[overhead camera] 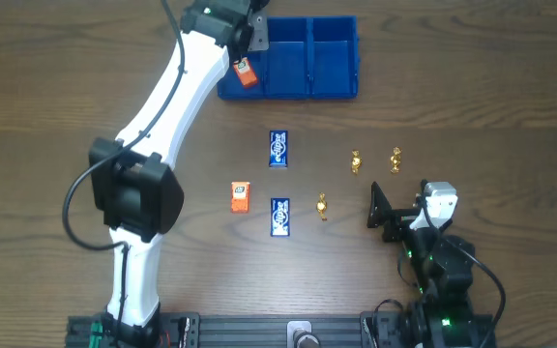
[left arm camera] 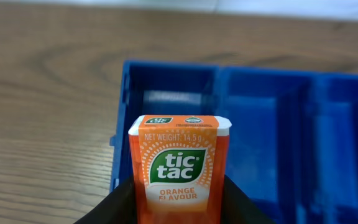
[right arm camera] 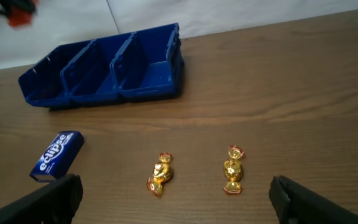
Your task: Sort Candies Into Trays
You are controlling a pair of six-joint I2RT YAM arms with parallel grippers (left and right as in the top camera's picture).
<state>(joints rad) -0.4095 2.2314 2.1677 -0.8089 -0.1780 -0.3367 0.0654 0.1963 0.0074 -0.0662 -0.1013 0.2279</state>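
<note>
My left gripper (overhead camera: 247, 60) is raised at the left end of the blue three-bin tray (overhead camera: 335, 85), shut on an orange candy box (left arm camera: 180, 169). In the left wrist view the box hangs above the tray's left compartment (left arm camera: 166, 124). On the table lie a second orange box (overhead camera: 241, 196), two blue boxes (overhead camera: 278, 149) (overhead camera: 279, 217) and three gold-wrapped candies (overhead camera: 322, 206) (overhead camera: 356, 161) (overhead camera: 395, 159). My right gripper (overhead camera: 383, 208) rests open near the table's right front, its fingers (right arm camera: 303, 202) wide apart short of two gold candies (right arm camera: 160, 174) (right arm camera: 234, 168).
The tray (right arm camera: 104, 68) stands at the far middle of the dark wooden table (overhead camera: 472, 106). Free table lies to its left and right, and between the candies and the tray.
</note>
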